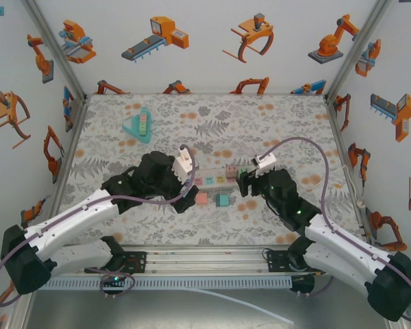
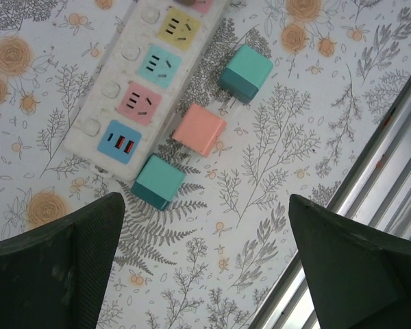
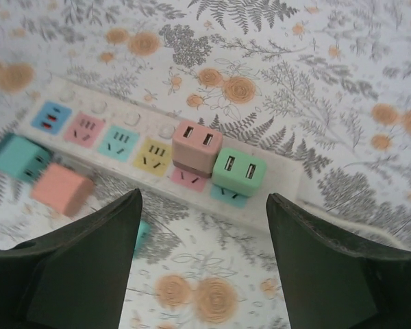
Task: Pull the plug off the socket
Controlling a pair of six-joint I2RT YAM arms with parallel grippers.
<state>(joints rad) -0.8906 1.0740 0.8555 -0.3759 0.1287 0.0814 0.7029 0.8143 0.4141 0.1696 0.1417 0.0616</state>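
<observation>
A white power strip (image 3: 282, 186) with coloured sockets lies across the middle of the table. A pink plug (image 3: 197, 146) and a green plug (image 3: 238, 172) stand plugged into it side by side. My right gripper (image 3: 202, 274) hovers open just in front of them, nothing between its fingers. My left gripper (image 2: 205, 274) is wide open and empty over bare tablecloth near the strip's (image 2: 108, 89) left end. In the top view the strip (image 1: 216, 179) lies between my left gripper (image 1: 187, 194) and my right gripper (image 1: 246, 184).
Three loose plugs lie beside the strip: a teal one (image 2: 245, 73), a salmon one (image 2: 199, 129) and another teal one (image 2: 157, 181). A teal triangular tray (image 1: 138, 127) with blocks sits at the back left. The table's metal front rail (image 2: 370, 205) runs well away from the left gripper.
</observation>
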